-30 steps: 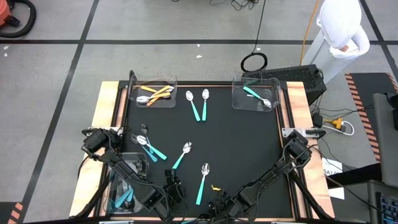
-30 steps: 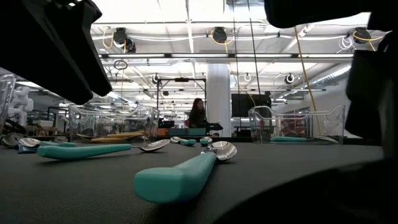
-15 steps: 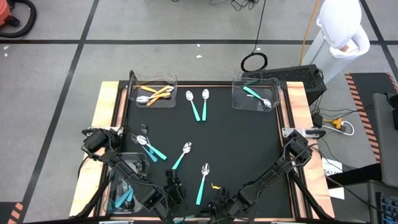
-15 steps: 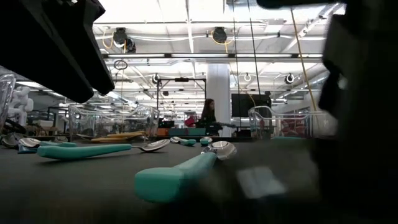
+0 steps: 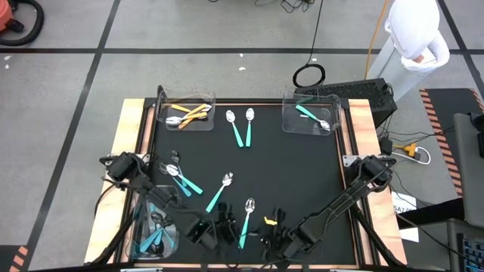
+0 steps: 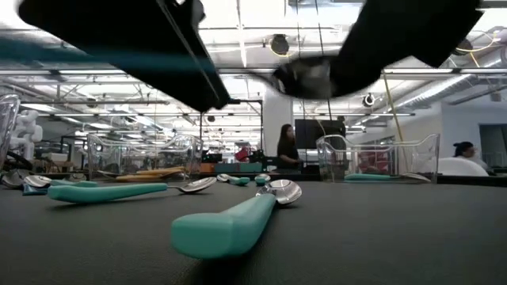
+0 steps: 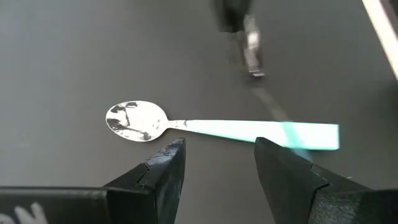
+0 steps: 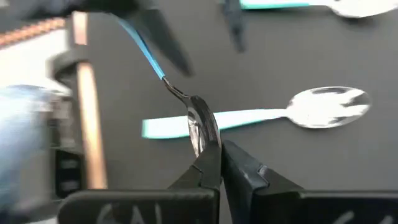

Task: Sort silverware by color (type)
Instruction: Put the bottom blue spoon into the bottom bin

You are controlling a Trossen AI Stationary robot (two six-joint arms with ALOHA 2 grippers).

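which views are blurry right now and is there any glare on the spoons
Low view: the arms overhead smear with motion, while the near teal-handled spoon stays fairly sharp. Right wrist view: its left side is streaked. Left wrist view: the spoon bowl shows bright glare. High view: sharp.

A teal-handled spoon (image 6: 238,218) lies on the dark counter (image 6: 380,237) below the blurred arms. Behind it, several more teal spoons (image 6: 119,191) and 2 clear bins (image 6: 146,154) (image 6: 380,157).

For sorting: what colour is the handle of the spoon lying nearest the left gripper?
Teal; the silver-headed plastic-handled spoon shows best in the left wrist view.
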